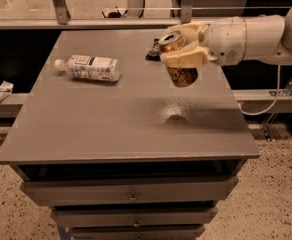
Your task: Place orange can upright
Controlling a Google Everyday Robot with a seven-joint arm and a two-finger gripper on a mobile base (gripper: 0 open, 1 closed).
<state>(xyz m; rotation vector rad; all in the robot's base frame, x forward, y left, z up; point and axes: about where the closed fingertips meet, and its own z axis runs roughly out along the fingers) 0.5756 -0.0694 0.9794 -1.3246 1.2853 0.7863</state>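
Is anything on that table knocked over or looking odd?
Yes. The clear bottle lies on its side at the far left of the table. The orange can hangs tilted above the right half, clamped between the jaws of the gripper, not set down.

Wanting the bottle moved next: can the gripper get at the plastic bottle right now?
Probably not yet. The gripper is shut on the orange can, above the table. The way to the plastic bottle, lying on its side, looks free.
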